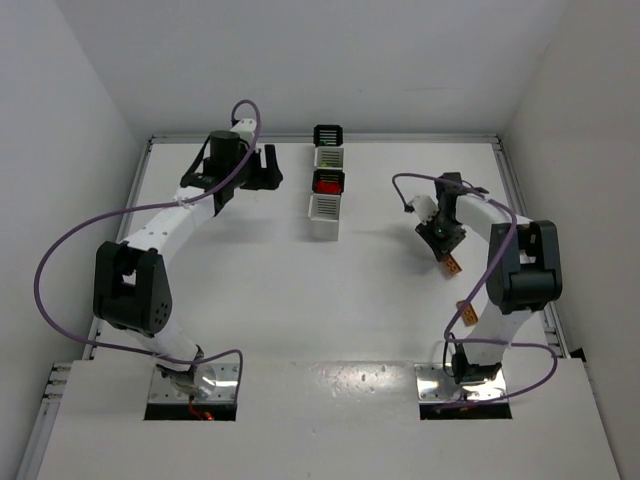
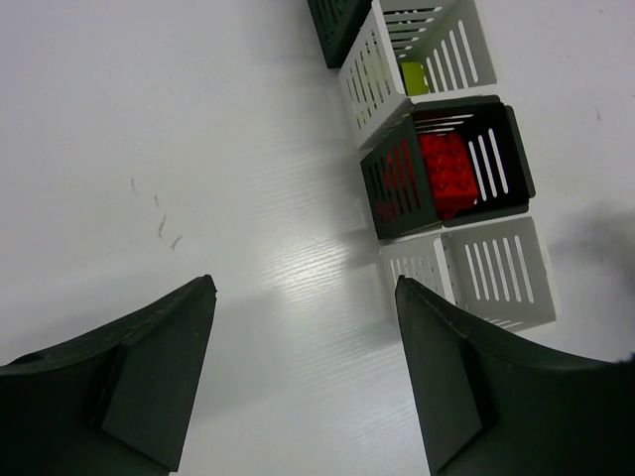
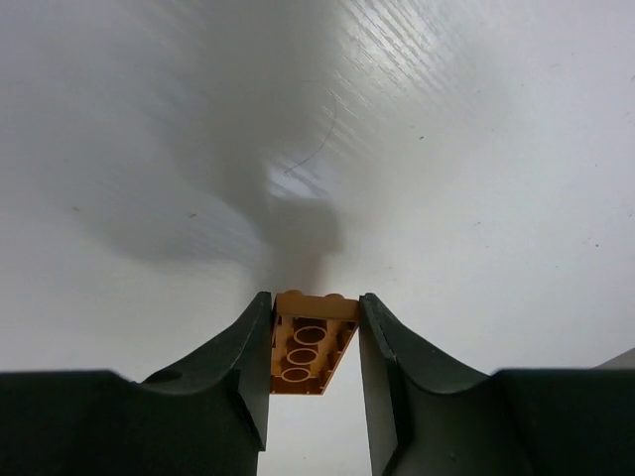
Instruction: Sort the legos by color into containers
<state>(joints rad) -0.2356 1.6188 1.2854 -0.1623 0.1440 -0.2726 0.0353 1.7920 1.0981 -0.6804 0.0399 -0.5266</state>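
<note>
- The right gripper (image 3: 316, 299) has its fingers (image 3: 233, 372) clamped on an orange lego brick (image 3: 308, 345). The brick's hollow underside tubes face the wrist camera.
- From the overhead camera, that gripper (image 1: 447, 256) sits at about 3 o'clock on the white surface (image 1: 300, 300). The orange brick (image 1: 452, 266) shows at its tip, well apart from the bins.
- A second orange brick (image 1: 466, 312) lies on the surface at roughly 5 o'clock from the right gripper, close beside the right arm.
- The left gripper (image 2: 303, 288) has its fingers (image 2: 149, 382) spread wide with nothing between them. Overhead it sits at about 10 o'clock (image 1: 256, 168), just left of the bin row.
- Four slatted bins stand in a touching row at 12 o'clock, running away from the arms.
- The nearest white bin (image 2: 488, 266) shows no brick inside.
- The black bin (image 2: 395, 186) next to it holds red legos (image 2: 446, 175).
- The next white bin (image 2: 369, 81) holds a yellow-green piece (image 2: 415, 77).
- The far black bin (image 2: 332, 22) is cut off by the wrist view's edge, and its contents cannot be made out.
</note>
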